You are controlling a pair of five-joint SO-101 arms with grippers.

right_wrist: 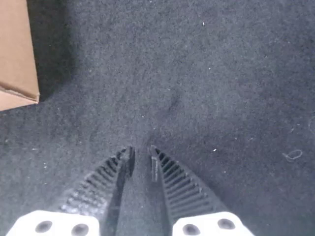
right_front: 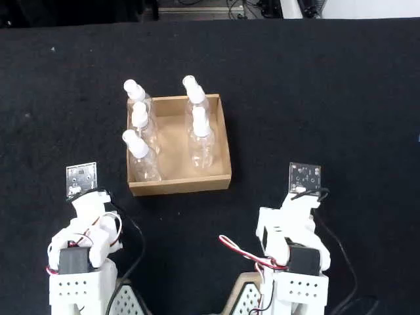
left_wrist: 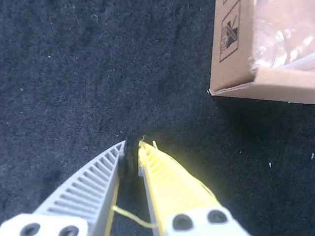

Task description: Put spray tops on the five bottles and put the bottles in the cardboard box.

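The cardboard box [right_front: 178,186] stands on the black table with several clear bottles upright inside, each wearing a white spray top. Three bottles line one side [right_front: 139,154] and two stand on the other [right_front: 200,134]. My left arm [right_front: 88,223] is folded back near the table's front edge, its gripper [left_wrist: 132,144] shut over bare cloth, with a corner of the box [left_wrist: 231,49] and a clear bottle [left_wrist: 283,39] beyond it. My right arm [right_front: 292,226] is folded back likewise, its gripper [right_wrist: 141,150] shut and holding nothing, the box corner [right_wrist: 17,54] off to one side.
Black cloth [right_front: 315,98] covers the whole table around the box. Red and white cables [right_front: 239,252] loop out from each of the two arms near the front edge. Dark equipment and cords lie beyond the table's far edge [right_front: 216,10].
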